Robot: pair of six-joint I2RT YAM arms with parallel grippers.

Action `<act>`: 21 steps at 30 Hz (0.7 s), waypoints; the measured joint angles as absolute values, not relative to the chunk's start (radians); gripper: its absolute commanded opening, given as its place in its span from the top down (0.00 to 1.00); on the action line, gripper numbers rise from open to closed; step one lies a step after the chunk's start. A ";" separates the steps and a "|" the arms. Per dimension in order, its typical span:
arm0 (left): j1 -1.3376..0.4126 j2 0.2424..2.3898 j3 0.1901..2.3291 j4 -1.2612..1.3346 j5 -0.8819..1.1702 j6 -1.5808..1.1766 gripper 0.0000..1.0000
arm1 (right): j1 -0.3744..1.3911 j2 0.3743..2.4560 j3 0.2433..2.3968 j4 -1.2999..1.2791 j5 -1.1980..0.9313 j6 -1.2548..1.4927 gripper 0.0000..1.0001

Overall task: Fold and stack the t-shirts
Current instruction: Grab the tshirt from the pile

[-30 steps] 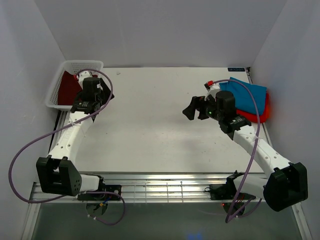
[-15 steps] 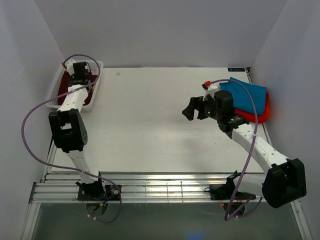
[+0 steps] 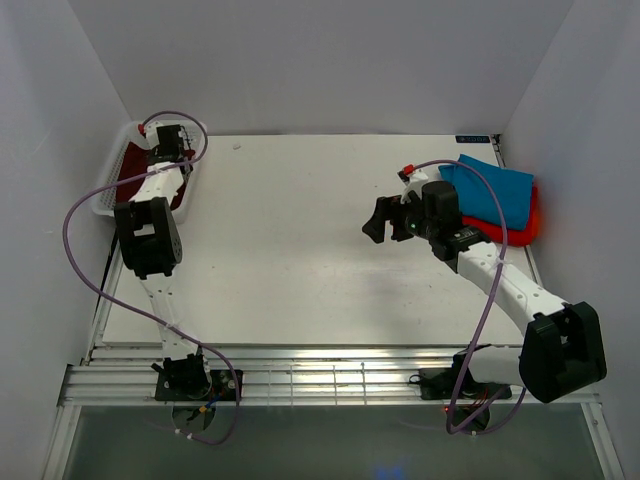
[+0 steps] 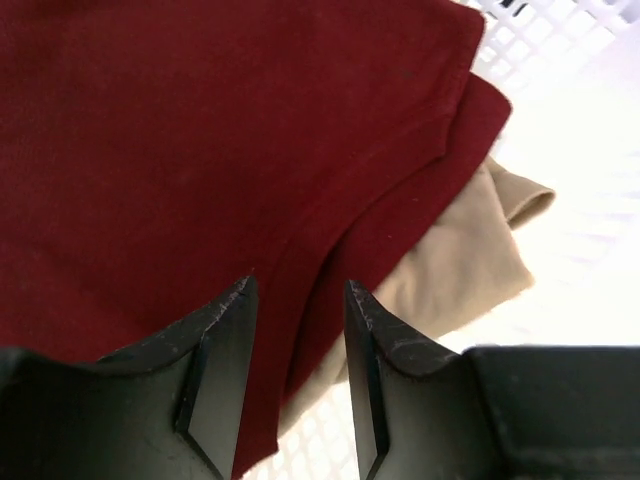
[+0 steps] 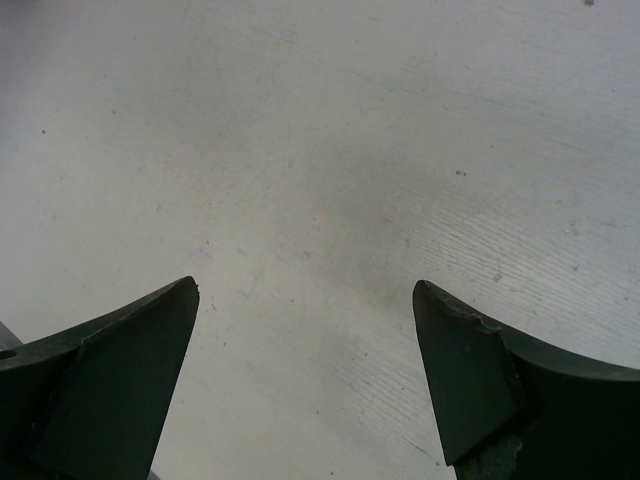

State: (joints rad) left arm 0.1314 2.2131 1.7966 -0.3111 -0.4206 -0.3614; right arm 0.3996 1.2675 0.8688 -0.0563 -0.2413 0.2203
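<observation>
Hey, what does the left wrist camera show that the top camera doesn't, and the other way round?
Only the left wrist view: a beige t-shirt peeking out from under the maroon t-shirt, and the left tool close to that shirt's hem. Only the top view: the right tool over the table, and the teal-blue t-shirt lying on the red-orange t-shirt at the right edge. Both: the maroon t-shirt in the white basket.

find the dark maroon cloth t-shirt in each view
Top external: far left, dark maroon cloth t-shirt in the white plastic mesh basket, mostly under the left arm.
Left wrist: the t-shirt fills the upper left and centre.
Right wrist: not in it.
Shared landmark: the basket, top right in the left wrist view.
</observation>
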 measured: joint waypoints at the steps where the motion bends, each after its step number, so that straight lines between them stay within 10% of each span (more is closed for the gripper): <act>1: 0.135 2.217 1.798 -0.310 -0.422 -0.358 0.49 | 0.400 1.272 0.868 -0.056 -0.241 0.220 0.07; 11: 0.171 2.303 1.841 -0.304 -0.403 -0.340 0.50 | 0.400 1.296 0.869 -0.057 -0.237 0.224 0.07; 13: 0.175 2.323 1.856 -0.303 -0.397 -0.339 0.59 | 0.400 1.296 0.869 -0.058 -0.236 0.224 0.07; 16: 0.177 2.343 1.872 -0.302 -0.392 -0.339 1.00 | 0.400 1.296 0.869 -0.058 -0.233 0.225 0.07; 21: 0.177 2.347 1.885 -0.302 -0.387 -0.323 1.00 | 0.400 1.295 0.869 -0.057 -0.231 0.228 0.07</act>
